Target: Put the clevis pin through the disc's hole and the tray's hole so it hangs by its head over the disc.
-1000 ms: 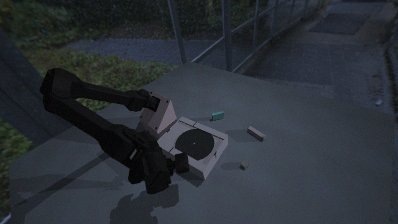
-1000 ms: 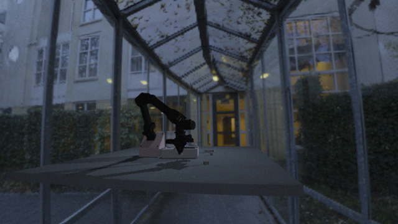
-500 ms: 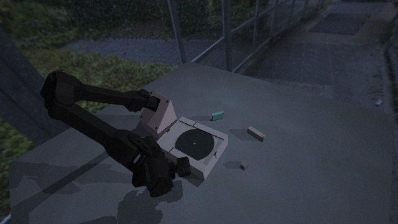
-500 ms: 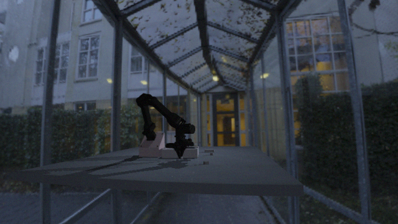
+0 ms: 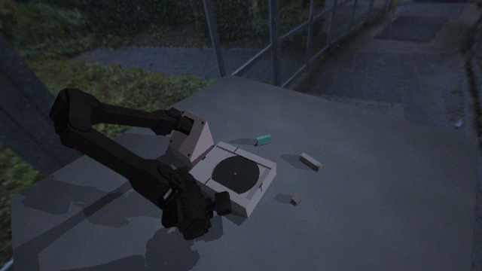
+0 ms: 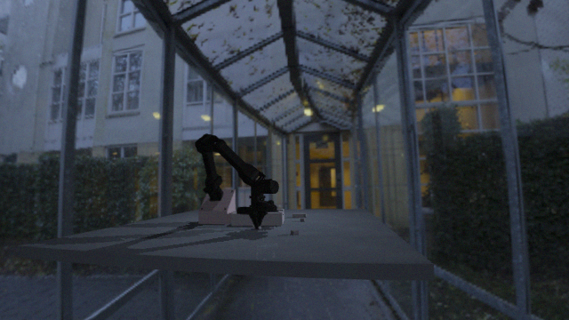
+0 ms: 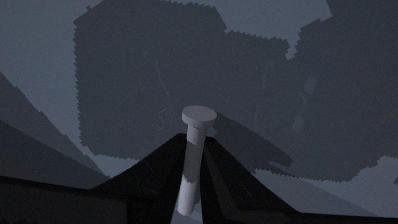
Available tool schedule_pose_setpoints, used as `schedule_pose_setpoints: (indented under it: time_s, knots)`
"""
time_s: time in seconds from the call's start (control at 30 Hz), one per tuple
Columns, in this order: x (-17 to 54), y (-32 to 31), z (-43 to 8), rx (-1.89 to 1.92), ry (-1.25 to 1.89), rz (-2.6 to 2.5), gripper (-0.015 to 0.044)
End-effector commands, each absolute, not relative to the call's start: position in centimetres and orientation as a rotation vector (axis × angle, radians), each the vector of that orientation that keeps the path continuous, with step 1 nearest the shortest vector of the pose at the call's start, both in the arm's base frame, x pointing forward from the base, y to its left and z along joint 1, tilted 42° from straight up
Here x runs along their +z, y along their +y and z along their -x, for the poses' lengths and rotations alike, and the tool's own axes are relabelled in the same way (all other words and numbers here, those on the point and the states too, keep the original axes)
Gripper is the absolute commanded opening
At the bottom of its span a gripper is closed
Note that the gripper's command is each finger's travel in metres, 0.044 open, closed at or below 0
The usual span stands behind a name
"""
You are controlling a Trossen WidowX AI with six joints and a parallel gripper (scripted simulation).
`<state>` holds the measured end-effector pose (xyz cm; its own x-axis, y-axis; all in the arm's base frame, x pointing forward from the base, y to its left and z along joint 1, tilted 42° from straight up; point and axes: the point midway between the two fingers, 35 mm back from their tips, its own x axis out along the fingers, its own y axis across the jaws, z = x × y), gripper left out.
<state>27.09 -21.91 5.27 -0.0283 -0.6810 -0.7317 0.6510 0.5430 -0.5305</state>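
The aluminium disc [image 5: 245, 182] looks dark and lies flat inside the rimmed tray [image 5: 201, 170] [image 6: 242, 220]. A small light spot shows at its middle; whether it lines up with the tray's hole cannot be told. My gripper [image 6: 258, 227] [image 7: 194, 144] is shut on the clevis pin [image 7: 194, 162], low over the table just beside the tray's near side. In the wrist view the pin's round head is beyond the fingertips and its shank runs back between the fingers. The arm hides the fingertips and pin in the top view; whether the pin touches the table cannot be told.
A small block [image 5: 295, 199] [image 6: 294, 232], a pale bar [image 5: 310, 162] and a teal block [image 5: 263, 140] lie on the table beyond the tray. The pinkish arm mount [image 5: 201, 141] [image 6: 215, 213] stands right by the tray. The arm's shadow covers the table under the gripper.
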Motion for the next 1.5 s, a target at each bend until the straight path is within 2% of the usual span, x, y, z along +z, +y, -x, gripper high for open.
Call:
schedule_pose_setpoints:
  time_s: [0.0, 0.17, 0.43, 0.77, 1.47]
  knots:
    - [5.3, -21.9, -27.1, -1.066, 1.192, 0.031, 0.0026]
    - [5.3, -21.9, -27.1, -1.066, 1.192, 0.031, 0.0157]
    - [5.2, -21.7, -27.6, -1.057, 1.23, -0.001, 0.016]
    - [6.4, -21.9, -27.8, -1.098, 1.524, -0.179, 0.016]
    - [5.7, -22.5, -27.8, -1.099, 1.529, -0.182, 0.016]
